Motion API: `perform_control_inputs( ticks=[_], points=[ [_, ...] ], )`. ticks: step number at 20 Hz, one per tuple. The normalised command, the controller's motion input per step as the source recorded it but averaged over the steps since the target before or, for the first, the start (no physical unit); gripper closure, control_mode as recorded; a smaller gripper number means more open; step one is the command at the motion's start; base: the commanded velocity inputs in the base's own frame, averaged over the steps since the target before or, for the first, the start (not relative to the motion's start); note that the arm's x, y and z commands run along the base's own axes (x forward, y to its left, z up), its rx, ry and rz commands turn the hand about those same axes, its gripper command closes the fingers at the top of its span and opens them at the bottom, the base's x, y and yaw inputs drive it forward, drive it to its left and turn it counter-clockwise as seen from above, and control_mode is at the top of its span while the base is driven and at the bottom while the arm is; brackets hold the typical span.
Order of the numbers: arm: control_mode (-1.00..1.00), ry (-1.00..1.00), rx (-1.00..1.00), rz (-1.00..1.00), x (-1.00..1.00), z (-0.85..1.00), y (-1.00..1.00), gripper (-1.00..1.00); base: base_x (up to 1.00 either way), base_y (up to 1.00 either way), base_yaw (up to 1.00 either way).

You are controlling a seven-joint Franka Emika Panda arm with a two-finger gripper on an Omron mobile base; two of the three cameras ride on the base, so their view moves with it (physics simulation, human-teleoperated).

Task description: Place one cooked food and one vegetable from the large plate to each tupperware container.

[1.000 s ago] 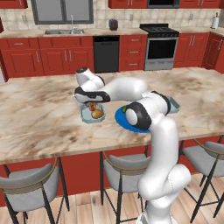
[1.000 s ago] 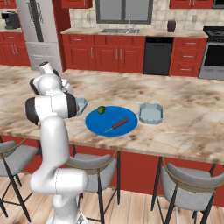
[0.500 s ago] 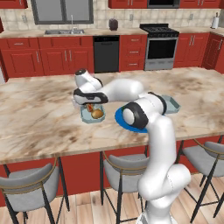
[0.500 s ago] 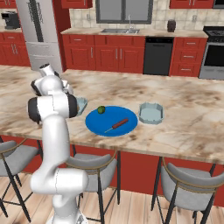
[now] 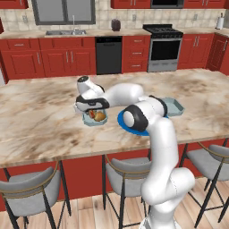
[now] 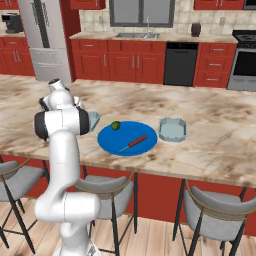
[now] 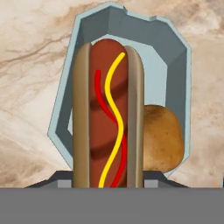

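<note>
A hot dog striped with yellow and red sauce, clamped in the claw, hangs over a pale translucent tub holding a brown potato on the marbled surface.

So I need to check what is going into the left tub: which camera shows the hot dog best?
The hand view: the hot dog appears close up, held above the tupperware container with a potato in it. The left base view shows it small under the gripper; in the right base view the arm hides it.
</note>
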Motion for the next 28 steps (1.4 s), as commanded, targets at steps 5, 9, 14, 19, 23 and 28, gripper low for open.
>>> perform_control_inputs(
  ticks=[5, 9, 14, 19, 23, 28],
  points=[
    [-1.0, 0.0, 0.0, 0.0, 0.15, -0.08, 0.08, 1.0, 0.0, 0.0, 0.0],
    [-1.0, 0.0, 0.0, 0.0, 0.13, -0.03, 0.07, 1.0, 0.0, 0.0, 0.0],
    [-1.0, 0.01, 0.0, 0.0, 0.0, 0.0, 0.01, -1.0, 0.0, 0.0, 0.0],
    [-1.0, 0.0, 0.0, 0.0, 0.04, -0.01, 0.0, -1.0, 0.0, 0.0, 0.0],
    [-1.0, 0.0, 0.0, 0.0, 0.23, 0.0, 0.0, -1.0, 0.0, 0.0, 0.0],
    [-1.0, 0.0, 0.0, 0.0, 0.11, 0.04, -0.01, -1.0, 0.0, 0.0, 0.0]
  ],
)
